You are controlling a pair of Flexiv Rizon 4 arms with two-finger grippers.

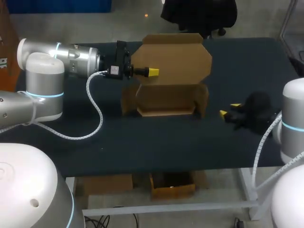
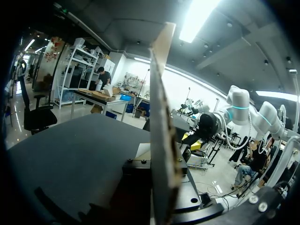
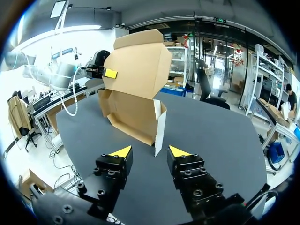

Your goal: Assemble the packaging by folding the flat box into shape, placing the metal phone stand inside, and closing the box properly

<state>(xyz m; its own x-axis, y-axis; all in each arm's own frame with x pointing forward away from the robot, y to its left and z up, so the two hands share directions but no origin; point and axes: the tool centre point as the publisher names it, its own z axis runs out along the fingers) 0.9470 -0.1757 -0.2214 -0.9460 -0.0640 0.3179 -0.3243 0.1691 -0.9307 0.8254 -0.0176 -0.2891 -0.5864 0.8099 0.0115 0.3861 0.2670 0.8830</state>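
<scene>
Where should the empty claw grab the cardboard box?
Probably the upright side flap at the right end of the box, coming from the right. It stands thin and edge-on toward the open right claw, easy to pinch across.

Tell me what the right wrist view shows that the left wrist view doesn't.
Only the right wrist view: the box face-on, its lid upright, with the left gripper clamped on the lid's side edge. Only the left wrist view: the lid edge-on, a thin cardboard strip, and the right arm behind its gripper. Both: the lid, the right gripper, open and short of the box, and the dark table.
</scene>
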